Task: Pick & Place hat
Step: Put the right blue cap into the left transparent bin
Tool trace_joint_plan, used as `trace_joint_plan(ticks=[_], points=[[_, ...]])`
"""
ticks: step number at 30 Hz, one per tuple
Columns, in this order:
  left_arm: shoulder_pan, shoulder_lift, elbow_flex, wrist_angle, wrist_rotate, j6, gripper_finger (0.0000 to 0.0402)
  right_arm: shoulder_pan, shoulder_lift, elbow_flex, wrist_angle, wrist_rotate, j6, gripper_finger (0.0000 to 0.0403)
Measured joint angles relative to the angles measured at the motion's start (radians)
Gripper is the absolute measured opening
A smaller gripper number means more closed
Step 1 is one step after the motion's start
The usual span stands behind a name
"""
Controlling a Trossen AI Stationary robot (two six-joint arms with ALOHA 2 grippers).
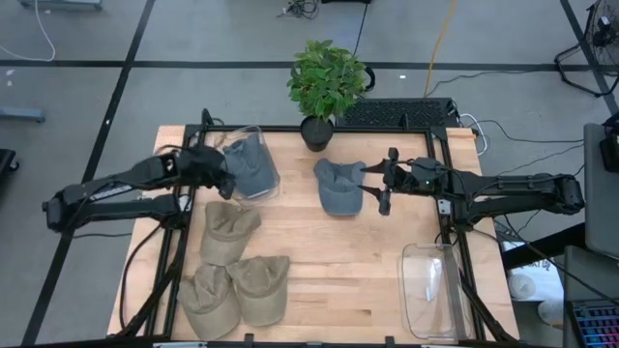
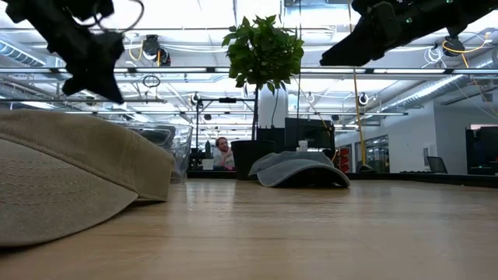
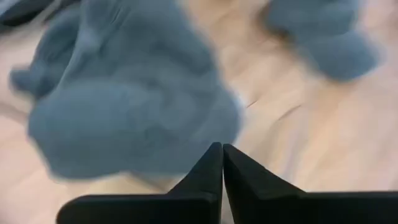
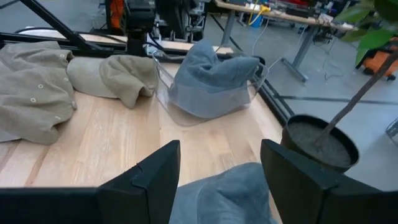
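Observation:
A blue hat (image 1: 340, 186) lies on the wooden table near its middle, crown up. My right gripper (image 1: 385, 182) hangs open above the hat's right side; in the right wrist view the hat (image 4: 227, 190) shows below and between the two fingers, apart from them. A second blue hat (image 1: 250, 164) sits in a clear bin (image 1: 272, 181) at the far left. My left gripper (image 1: 229, 181) is shut and empty just left of that bin, raised off the table (image 2: 87, 76); its wrist view shows the blurred hat (image 3: 130, 93) beyond the closed fingertips (image 3: 222, 149).
Three beige hats (image 1: 230, 230), (image 1: 208, 298), (image 1: 261, 287) lie at the table's near left. An empty clear bin (image 1: 435, 290) stands at the near right. A potted plant (image 1: 327, 87) stands at the far edge. Bare wood lies in the near middle.

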Motion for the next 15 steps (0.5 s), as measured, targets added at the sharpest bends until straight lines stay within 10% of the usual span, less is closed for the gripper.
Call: trace_joint_plan(ticks=[15], points=[[0.046, 0.318, 0.000, 0.004, -0.353, -0.047, 0.0011, 0.000, 0.000, 0.000, 0.029, 0.000, -0.001, 0.0210]])
